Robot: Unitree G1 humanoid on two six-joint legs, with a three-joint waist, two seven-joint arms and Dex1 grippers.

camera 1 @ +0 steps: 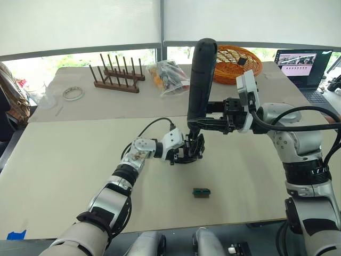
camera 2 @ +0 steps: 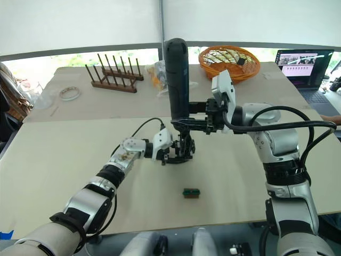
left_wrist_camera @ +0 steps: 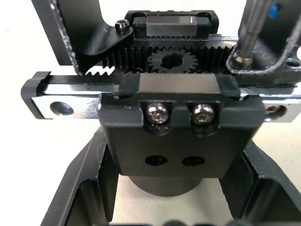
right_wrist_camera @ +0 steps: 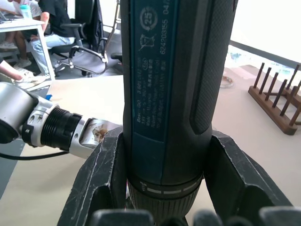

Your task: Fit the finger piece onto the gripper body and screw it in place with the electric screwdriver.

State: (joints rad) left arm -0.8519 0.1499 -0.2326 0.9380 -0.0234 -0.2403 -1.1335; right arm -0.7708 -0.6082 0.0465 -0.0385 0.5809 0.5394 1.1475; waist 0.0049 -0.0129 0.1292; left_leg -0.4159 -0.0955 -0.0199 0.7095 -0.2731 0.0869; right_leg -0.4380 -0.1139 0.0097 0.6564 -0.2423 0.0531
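**Black screwdriver upright over the gripper body**

Black and thick, the electric screwdriver (camera 1: pixel 201 80) stood clamped between the right claw's (camera 1: pixel 198 126) fingers, directly above the gripper body (left_wrist_camera: pixel 167 136), which the left claw (camera 1: pixel 187 153) clamped. Its label read partly "6420355".

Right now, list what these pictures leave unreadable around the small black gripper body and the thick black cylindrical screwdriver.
- Thin silver bit: upper part cut off, left wrist view.
- Thick black electric screwdriver: top cut off, right wrist view.
- Small green block: too small to identify, left eye view.
- Laptop screen: text illegible.
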